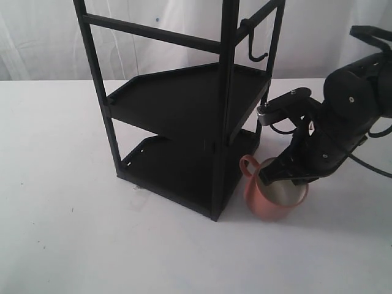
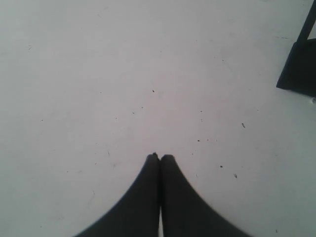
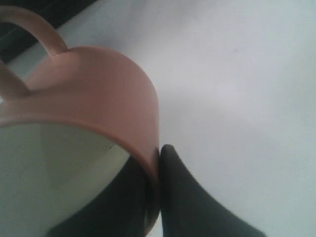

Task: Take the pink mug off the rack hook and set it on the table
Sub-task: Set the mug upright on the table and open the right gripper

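The pink mug [image 1: 269, 199] sits low at the white table [image 1: 92, 245] just right of the rack's front corner, handle toward the rack. My right gripper [image 1: 283, 174] is shut on its rim, one finger inside the cream interior, one outside. In the right wrist view the pink mug [image 3: 98, 94] fills the left half of the frame, its wall pinched between the fingers of my right gripper [image 3: 157, 153]. The rack hook [image 1: 255, 49] hangs bare from the upper bar. My left gripper [image 2: 159, 157] is shut on nothing above the table [image 2: 123, 74]. I cannot tell whether the mug's base touches the table.
The tall black shelf rack [image 1: 184, 104] with two trays stands mid-table, its post close beside the mug. A corner of the rack [image 2: 298, 69] shows in the left wrist view. A white curtain hangs behind.
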Tool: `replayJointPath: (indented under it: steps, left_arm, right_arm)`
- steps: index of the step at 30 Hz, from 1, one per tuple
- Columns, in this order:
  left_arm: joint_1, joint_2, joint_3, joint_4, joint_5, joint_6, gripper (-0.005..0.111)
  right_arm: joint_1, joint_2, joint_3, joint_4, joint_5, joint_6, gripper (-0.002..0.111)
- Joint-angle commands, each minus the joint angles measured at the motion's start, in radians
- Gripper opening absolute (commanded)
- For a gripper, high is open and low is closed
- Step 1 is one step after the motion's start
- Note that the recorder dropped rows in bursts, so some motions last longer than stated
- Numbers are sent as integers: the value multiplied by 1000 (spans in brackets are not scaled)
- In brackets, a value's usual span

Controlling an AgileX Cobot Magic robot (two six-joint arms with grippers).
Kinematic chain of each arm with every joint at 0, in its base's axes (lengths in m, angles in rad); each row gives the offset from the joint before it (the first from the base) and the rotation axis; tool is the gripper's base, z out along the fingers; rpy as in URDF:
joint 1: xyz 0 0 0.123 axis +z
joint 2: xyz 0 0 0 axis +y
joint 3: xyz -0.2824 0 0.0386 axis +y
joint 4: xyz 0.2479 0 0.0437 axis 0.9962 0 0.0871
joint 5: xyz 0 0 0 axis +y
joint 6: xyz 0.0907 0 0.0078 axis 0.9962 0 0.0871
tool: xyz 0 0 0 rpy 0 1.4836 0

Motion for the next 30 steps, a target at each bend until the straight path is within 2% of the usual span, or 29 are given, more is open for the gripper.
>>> replayJointPath:
  steps: [1,11,18,26,30]
  left_arm:
    - [-7,-4,4,0,-1,-3,0]
    - [-7,-4,4,0,-1,-3,0]
    - [-7,-4,4,0,-1,-3,0]
    - [-7,-4,4,0,-1,-3,0]
    - [-7,-4,4,0,-1,-3,0]
  right_arm:
    - [-3,33,5,5,-6,8,5]
    - [-3,39,3,16,0,8,6]
    - [-3,39,-22,4,61,21,17]
    - [-3,39,-22,-43,59,87,19]
    - [-3,39,-22,-43,56,87,26]
